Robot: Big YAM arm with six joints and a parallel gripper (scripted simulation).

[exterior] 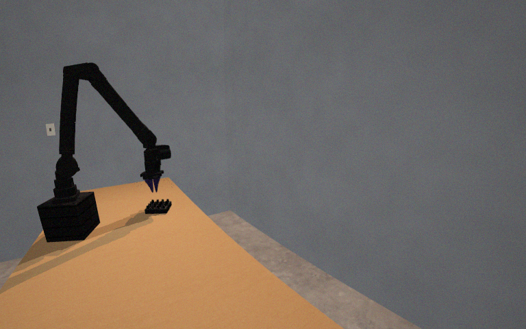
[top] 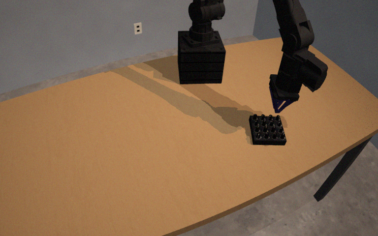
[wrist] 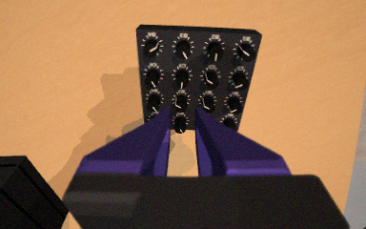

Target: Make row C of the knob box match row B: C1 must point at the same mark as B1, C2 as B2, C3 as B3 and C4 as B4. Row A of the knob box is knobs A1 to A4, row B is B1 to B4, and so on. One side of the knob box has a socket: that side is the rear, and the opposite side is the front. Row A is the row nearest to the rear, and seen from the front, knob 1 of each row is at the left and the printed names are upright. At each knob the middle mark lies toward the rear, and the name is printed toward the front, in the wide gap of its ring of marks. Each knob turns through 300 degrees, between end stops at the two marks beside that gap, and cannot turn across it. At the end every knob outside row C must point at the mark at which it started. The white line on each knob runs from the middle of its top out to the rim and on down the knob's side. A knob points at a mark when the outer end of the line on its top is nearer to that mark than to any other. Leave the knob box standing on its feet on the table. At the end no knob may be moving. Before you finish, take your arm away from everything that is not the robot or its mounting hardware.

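The black knob box (top: 269,131) (exterior: 158,210) (wrist: 195,89) stands on the table. In the wrist view row D is at the top and knob 1 of each row at the right. C3 (wrist: 181,76) has its line straight down, toward the rear; the line of B3 (wrist: 180,102) lies to the lower left. C2 (wrist: 210,76) and B2 (wrist: 208,101) look alike, as do C1 (wrist: 239,78) and B1 (wrist: 233,102), and C4 (wrist: 152,76) and B4 (wrist: 153,100). My gripper (top: 277,111) (exterior: 154,191) (wrist: 182,114) is slightly open and empty, above the box's rear side. Its fingers hide A2 and part of A4.
The arm's black base block (top: 201,64) (exterior: 68,218) stands toward the back of the wooden table (top: 125,153) (exterior: 174,271). The table's right edge lies beyond the box. The arm's shadow falls beside the box.
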